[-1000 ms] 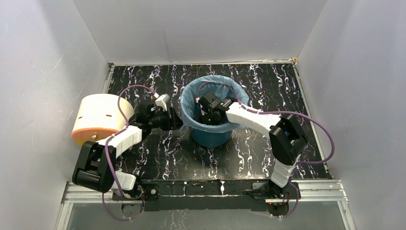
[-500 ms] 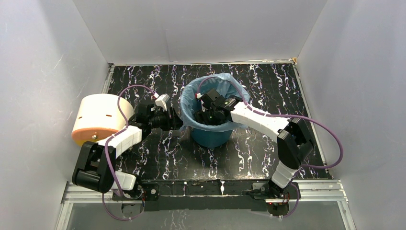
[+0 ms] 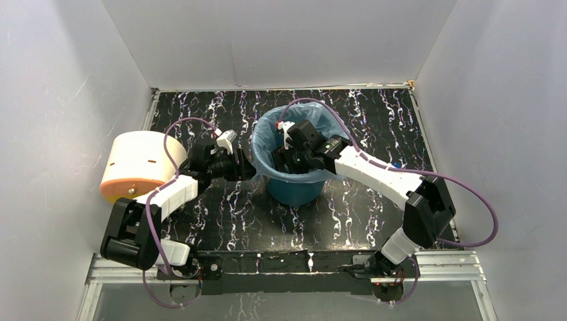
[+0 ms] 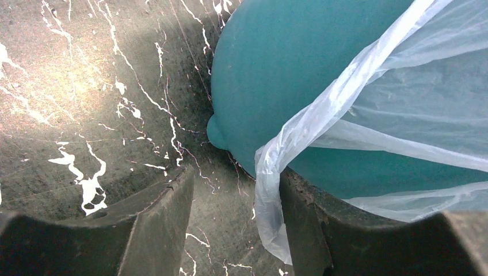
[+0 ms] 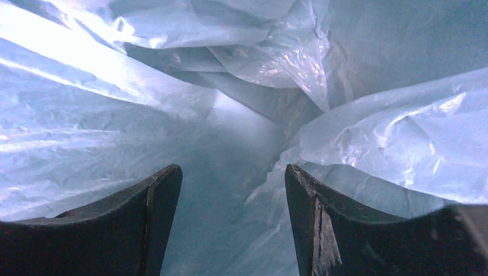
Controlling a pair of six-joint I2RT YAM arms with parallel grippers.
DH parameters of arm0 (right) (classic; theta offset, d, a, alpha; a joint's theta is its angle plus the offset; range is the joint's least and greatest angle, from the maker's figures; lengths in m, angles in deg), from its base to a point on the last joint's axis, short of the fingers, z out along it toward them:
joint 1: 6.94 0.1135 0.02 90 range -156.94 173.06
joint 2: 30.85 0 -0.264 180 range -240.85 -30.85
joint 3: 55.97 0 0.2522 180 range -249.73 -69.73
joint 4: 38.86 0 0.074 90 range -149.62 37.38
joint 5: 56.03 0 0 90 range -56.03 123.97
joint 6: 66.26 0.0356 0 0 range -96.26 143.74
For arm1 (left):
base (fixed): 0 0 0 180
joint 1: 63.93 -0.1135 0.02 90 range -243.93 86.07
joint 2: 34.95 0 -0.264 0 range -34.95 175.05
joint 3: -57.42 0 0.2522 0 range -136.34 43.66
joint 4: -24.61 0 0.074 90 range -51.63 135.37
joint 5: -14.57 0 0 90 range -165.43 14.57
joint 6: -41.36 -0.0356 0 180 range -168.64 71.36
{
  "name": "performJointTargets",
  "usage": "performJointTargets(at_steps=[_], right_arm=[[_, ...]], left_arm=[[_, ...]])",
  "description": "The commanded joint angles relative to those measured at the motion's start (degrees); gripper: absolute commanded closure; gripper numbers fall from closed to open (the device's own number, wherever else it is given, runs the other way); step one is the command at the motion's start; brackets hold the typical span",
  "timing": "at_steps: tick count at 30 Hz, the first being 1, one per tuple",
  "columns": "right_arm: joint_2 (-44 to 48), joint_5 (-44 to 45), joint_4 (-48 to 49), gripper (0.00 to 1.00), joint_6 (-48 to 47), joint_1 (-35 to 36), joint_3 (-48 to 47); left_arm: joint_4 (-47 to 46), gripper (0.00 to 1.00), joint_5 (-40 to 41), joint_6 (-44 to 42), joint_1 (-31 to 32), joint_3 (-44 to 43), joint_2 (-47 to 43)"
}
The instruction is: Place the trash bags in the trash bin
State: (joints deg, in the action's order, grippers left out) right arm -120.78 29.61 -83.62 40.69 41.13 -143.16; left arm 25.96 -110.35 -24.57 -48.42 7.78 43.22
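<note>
- While the right hand [image 3: 293,162] dips, spread open, into the round teal trash bin [image 3: 295,192], the left hand [image 3: 245,167] sits open beside its smooth wall.
- Crinkly translucent blue trash bag [image 3: 265,136] lines the bin.

It was a robot test booth: white walls [image 3: 281,40] boxed a black marbled counter [image 3: 220,214] bearing a left arm [image 3: 170,194] and right arm [image 3: 374,177].

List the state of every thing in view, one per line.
trash bag: in the bin, crumpled, edge draped over the rim.
trash bin: upright, lined by the bag.
left pincer: open, at the bin's outer wall, bag edge beside it.
right pincer: open, down inside the bag.
cream cylinder: left of the bin, not gripped.
</note>
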Motion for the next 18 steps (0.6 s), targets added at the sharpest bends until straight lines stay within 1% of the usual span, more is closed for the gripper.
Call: performJointTargets(at_steps=[1, 2, 5, 7, 12, 18], right_arm=[[-1.43, -1.29, -2.43, 0.25, 0.00, -0.17, -5.98], [-1.58, -1.60, -3.05, 0.25, 0.09, -0.17, -7.06], [0.01, -4.79, 0.12, 0.26, 0.06, -0.17, -6.17], [1.12, -5.08, 1.30, 0.26, 0.70, -0.17, -6.17], [2.33, -2.06, -1.26, 0.25, 0.57, -0.17, -9.70], [4.22, -1.16, -2.42, 0.24, -1.56, -0.17, -13.49]], left_arm=[[0.03, 0.46, -0.52, -0.63, 0.04, -1.68, -2.43], [0.23, 0.46, -0.44, -0.76, 0.06, -1.80, -2.51], [-0.06, 0.46, -0.50, -0.61, 0.06, -1.80, -2.38], [-0.10, 0.46, -0.70, -0.59, 0.05, -1.91, -2.21], [0.27, 0.46, -0.68, -0.77, 0.08, -1.98, -2.36], [0.43, 0.44, -0.39, -0.86, 0.07, -1.99, -2.49]])
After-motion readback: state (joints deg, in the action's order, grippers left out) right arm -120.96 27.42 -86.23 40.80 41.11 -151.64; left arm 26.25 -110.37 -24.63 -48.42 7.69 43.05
